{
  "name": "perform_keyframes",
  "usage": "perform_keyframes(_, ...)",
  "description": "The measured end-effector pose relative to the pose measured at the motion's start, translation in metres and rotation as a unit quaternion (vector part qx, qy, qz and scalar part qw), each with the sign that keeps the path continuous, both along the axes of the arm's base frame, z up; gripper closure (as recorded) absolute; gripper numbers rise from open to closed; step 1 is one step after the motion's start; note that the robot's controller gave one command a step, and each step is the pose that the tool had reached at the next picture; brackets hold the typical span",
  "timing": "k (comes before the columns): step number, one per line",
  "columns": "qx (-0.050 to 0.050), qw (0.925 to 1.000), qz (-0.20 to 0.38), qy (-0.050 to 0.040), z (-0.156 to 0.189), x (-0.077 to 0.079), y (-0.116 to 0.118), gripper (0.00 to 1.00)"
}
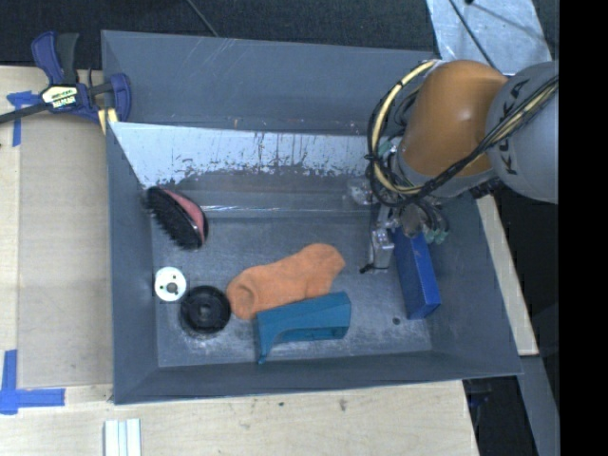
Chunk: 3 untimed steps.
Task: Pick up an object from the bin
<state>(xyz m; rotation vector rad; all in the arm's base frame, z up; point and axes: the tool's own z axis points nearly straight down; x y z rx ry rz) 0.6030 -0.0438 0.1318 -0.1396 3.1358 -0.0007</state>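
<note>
My gripper (pixel 382 245) hangs low at the right side of the bin, below the arm's wrist. A long blue block (pixel 418 276) lies just to its right, leaning along the bin's right slope. An orange sock-like cloth (pixel 285 278) stretches across the floor, its right end a short way left of the gripper. A blue angular plastic piece (pixel 304 321) rests against the cloth's front edge. Nothing shows between the gripper's tips.
At the left of the bin lie a black brush with a pink back (pixel 177 217), a small white disc (pixel 169 284) and a black round cap (pixel 204 309). The arm with its cables covers the bin's back right corner.
</note>
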Motion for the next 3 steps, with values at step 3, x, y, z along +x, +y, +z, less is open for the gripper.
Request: perform_keyframes(3,0.000,0.9940,0.110,0.0000,-0.060,0.002,0.100,0.00)
